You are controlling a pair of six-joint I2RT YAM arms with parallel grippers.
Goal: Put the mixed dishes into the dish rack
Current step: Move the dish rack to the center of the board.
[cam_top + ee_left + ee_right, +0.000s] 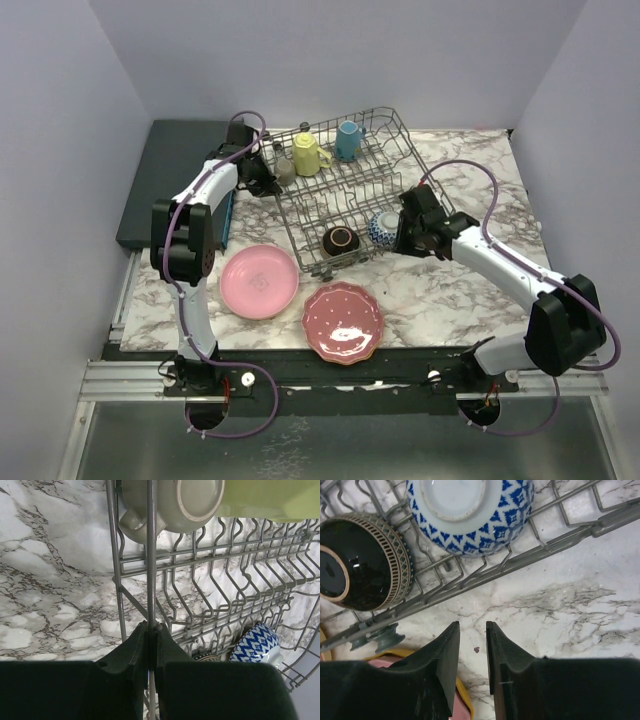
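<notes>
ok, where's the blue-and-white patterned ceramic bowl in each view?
Top external: blue-and-white patterned ceramic bowl sits in the near right corner of the grey wire dish rack.
Left wrist: lower right, seen through the rack's tines.
Right wrist: top centre, base toward the camera.
Shared landmark: the rack's wire, in all three views.

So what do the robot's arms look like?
The left arm and right arm are white tubes with chunky black joints. A thin purple cable loops along each one. The jaws are black, flat-sided wedges.
</notes>
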